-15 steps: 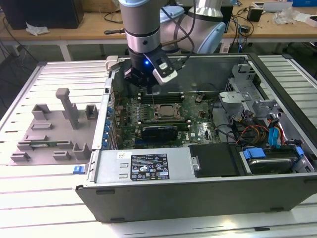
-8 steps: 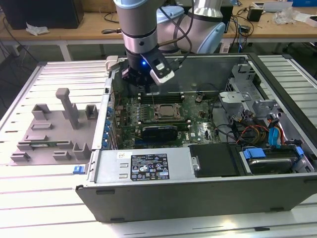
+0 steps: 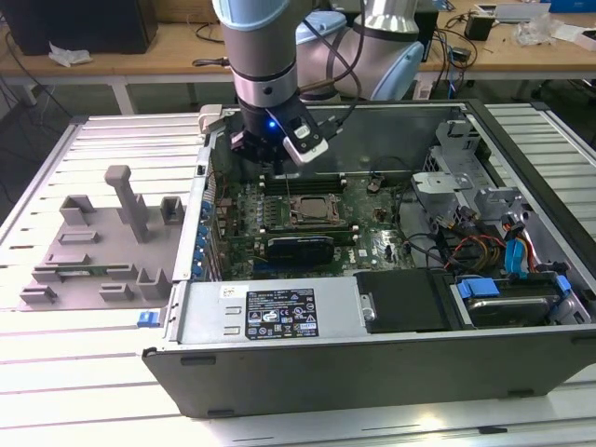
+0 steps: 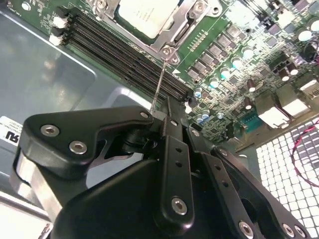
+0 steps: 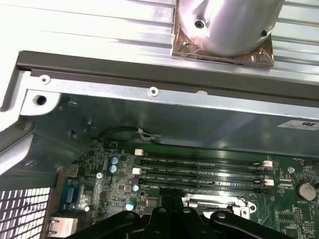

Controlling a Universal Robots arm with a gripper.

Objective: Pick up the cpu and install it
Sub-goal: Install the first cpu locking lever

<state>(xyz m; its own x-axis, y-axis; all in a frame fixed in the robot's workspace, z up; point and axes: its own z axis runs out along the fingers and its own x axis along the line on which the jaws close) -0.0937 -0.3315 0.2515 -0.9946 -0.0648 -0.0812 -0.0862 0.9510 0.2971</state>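
Note:
The cpu (image 4: 147, 17) is a pale silvery square lying flat inside the dark metal-framed socket (image 3: 313, 210) of the green motherboard (image 3: 372, 237). My gripper (image 3: 265, 160) hangs low inside the open computer case (image 3: 372, 372), just behind the socket and over the memory slots (image 4: 124, 50). In the second wrist view the gripper (image 4: 167, 107) has its black fingers drawn together, shut. A thin metal lever (image 4: 159, 82) rises from the socket's corner up to the fingertips; whether it is pinched I cannot tell. The gripper (image 5: 172, 201) also shows beside the socket frame (image 5: 219, 201).
Grey plastic fixture blocks (image 3: 102, 242) stand on the table at the exterior view's left of the case. The case's tall back wall (image 5: 174, 114) is close to the gripper. Cables and drive bays (image 3: 494, 251) fill the case's right part. A black cover (image 3: 405, 298) lies near the front.

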